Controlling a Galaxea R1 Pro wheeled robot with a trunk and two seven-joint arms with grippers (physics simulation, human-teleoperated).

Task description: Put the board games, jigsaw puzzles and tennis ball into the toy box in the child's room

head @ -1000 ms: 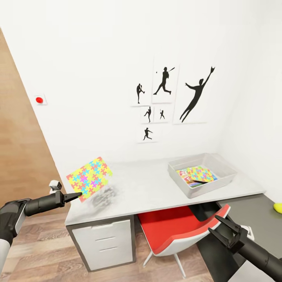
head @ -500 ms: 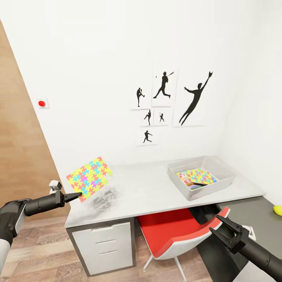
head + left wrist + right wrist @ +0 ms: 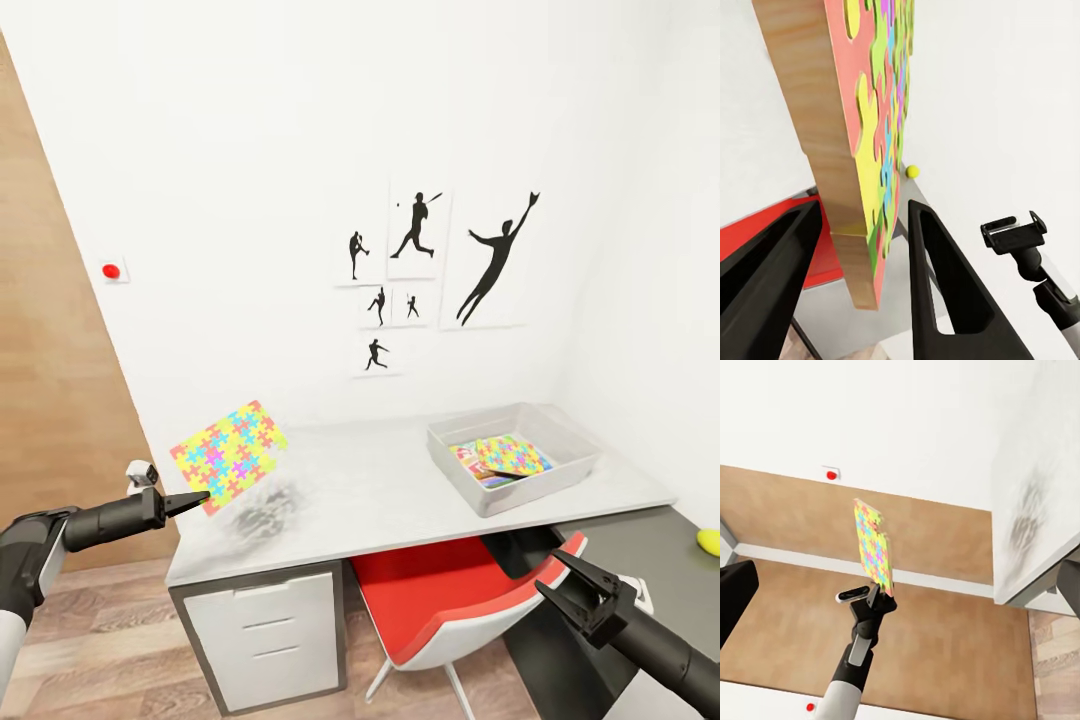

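Head view: one jigsaw puzzle (image 3: 229, 456), bright interlocking colours, tilted, pinched at its lower edge by left hand (image 3: 200, 497) above counter (image 3: 400, 490) at 9 o'clock. Toy box (image 3: 515, 457) at 3 o'clock holding a second puzzle (image 3: 511, 454) over game boxes. One tennis ball (image 3: 709, 541) on dark shelf. Right hand (image 3: 562, 585) spread, empty.

Left wrist: puzzle's wooden edge clamped between fingers (image 3: 937, 281).

Right wrist: puzzle held aloft.

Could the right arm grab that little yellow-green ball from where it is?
Probably yes. The right gripper is open and holds nothing, and the ball lies on the dark shelf just beyond it, with nothing between them.
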